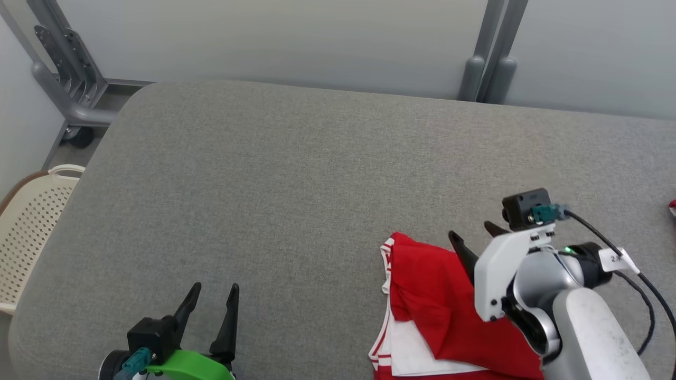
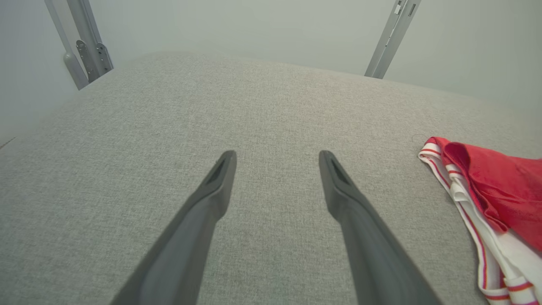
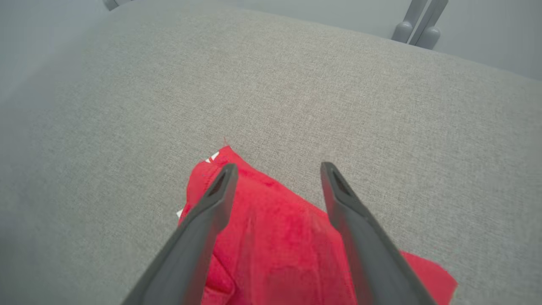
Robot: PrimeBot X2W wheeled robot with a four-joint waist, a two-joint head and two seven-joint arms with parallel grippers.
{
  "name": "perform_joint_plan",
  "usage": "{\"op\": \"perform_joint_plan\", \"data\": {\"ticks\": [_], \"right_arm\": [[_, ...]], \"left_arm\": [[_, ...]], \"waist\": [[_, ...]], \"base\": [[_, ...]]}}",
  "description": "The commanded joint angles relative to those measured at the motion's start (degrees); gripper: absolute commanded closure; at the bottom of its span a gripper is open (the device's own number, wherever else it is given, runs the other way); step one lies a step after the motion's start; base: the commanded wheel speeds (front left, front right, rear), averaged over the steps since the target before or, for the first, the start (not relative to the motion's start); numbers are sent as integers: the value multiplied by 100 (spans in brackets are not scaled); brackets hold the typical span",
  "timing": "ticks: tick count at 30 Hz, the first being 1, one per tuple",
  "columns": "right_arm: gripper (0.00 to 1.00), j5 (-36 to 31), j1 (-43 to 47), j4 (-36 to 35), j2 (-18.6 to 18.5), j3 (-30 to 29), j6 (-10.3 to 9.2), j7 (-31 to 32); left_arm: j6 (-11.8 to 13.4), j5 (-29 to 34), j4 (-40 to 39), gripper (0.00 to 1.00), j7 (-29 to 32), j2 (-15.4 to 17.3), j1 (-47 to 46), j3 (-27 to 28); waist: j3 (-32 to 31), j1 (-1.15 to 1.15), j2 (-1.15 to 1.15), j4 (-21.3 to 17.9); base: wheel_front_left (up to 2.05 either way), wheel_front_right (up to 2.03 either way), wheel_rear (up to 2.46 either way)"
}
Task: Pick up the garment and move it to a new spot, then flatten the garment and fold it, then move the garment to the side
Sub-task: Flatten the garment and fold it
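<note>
Showing red garment (image 1: 428, 285), white panel and red-white striped trim along left side, lying near front edge of plain grey woven worktop (image 1: 296, 184). Showing cream perforated basket (image 1: 31, 221) beyond left edge.

One garment (image 1: 428, 295), one basket (image 1: 31, 221), one table (image 1: 264, 184), two hands: left hand (image 1: 215, 287), right hand (image 1: 470, 231).
</note>
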Motion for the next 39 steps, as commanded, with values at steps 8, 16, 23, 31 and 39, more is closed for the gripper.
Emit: {"op": "perform_joint_plan", "data": {"ticks": [8,16,23,31,39], "right_arm": [[100,-394,1021,-133,-474,283,-4,-385],[100,-200,921,519,-479,649,-3,-562],[100,-162,667,975,-399,1172,-2,-725],[100,-40,527,1075,-329,1863,-2,-680],[100,81,465,1156,-224,2612,-2,-572]], "left_arm": [[72,-61,-64,0,-26,12,1,60],[102,-92,-110,0,-36,21,-5,88],[38,-125,-60,0,-42,6,-40,50],[27,-136,10,0,-53,-19,-36,66],[39,-148,-2,0,-50,-26,-3,66]], "waist": [[102,0,0,-122],[159,0,0,-148],[182,0,0,-61],[155,0,0,0],[127,0,0,3]], "base": [[0,0,0],[0,0,0],[0,0,0],[0,0,0],[0,0,0]]}}
